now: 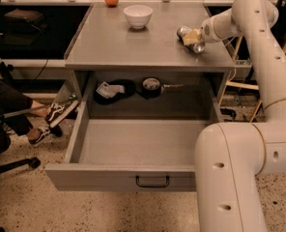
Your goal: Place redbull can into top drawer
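1. redbull can [197, 46]: on its side, right side of desk [133, 50]; tool [192, 36] clamped across its mid-body.
2. Prob. light, thin-walled, slick, dents easily; mid-body hold, moderate force.
3. top drawer [138, 146] open below.

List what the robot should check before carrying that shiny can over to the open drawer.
1. Drawer pulled out: ok.
2. Gripper at the can, near the table's edge: ok.
3. Firm hold on the can: cannot tell.
4. Bowl clear of the can: ok, well apart.
5. Room for the can on the drawer floor: ok, things lie only at the back.
6. Person's shoe outside the drawer: ok.
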You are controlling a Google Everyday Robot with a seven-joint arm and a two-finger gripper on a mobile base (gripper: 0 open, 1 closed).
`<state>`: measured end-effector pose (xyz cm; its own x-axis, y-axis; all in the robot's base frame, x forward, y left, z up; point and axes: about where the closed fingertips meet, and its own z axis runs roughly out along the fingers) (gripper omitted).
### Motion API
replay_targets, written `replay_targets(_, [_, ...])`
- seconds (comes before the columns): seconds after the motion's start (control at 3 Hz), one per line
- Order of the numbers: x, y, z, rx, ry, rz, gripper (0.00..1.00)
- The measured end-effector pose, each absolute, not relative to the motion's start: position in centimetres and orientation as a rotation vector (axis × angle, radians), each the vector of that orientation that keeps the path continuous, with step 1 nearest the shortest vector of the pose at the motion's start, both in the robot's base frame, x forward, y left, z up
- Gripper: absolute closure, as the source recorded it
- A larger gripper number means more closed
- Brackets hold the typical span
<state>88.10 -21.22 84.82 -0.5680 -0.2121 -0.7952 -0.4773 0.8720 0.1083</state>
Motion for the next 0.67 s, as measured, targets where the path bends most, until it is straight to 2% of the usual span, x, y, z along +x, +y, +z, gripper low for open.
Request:
replay_targets(0.33, [86.8,-20.8,84.8,-0.575,2.143,0.47,1.0])
replay_targets(0.67, [81.7,-21.6,86.1,-0.733,2.008,0.687,1.0])
